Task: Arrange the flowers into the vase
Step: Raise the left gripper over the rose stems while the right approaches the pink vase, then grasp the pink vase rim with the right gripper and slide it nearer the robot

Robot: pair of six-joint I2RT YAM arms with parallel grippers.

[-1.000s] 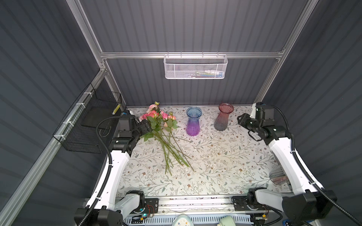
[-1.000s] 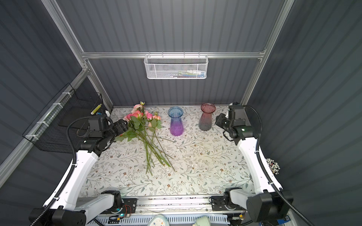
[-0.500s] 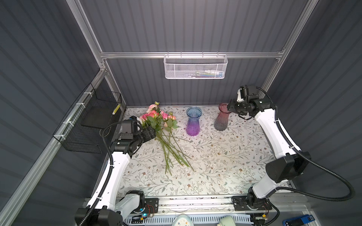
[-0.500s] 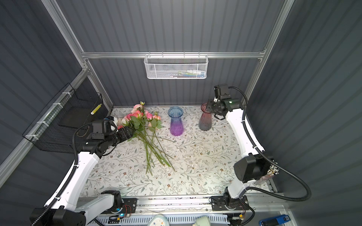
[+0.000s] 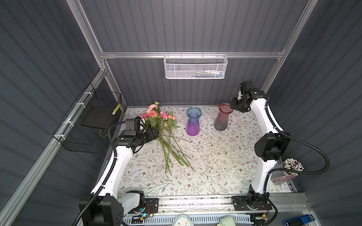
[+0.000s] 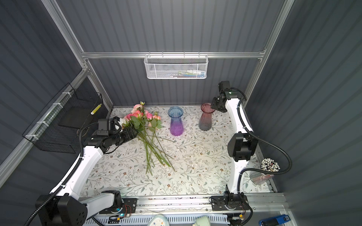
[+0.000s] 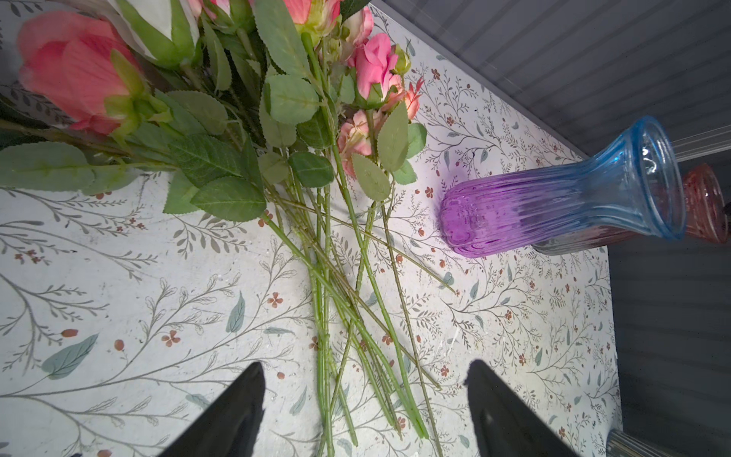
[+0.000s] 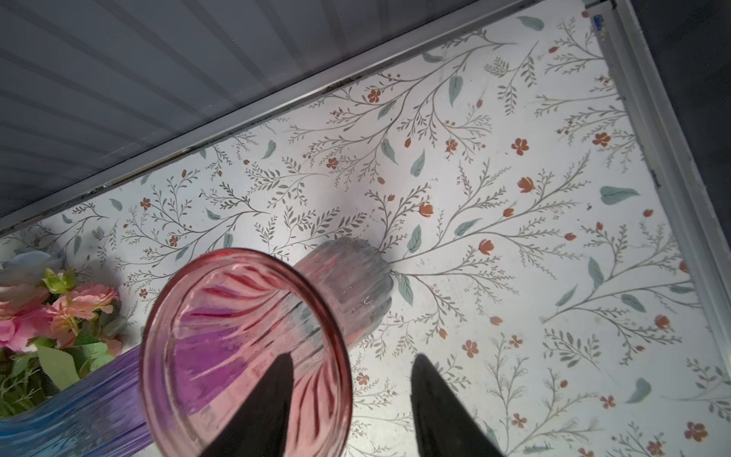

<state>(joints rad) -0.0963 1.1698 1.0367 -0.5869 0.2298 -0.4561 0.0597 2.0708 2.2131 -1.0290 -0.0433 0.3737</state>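
in both top views the flowers lay on the table beside the left gripper, outside the blue vase. left wrist view: its jaws stood spread above the stems. right wrist view: the right gripper, spread, straddled the pink vase's rim.

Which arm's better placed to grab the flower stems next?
Left. The left gripper is open beside the flowers, stems framed by its jaws; the right gripper sits at the pink vase rim, past the blue vase.
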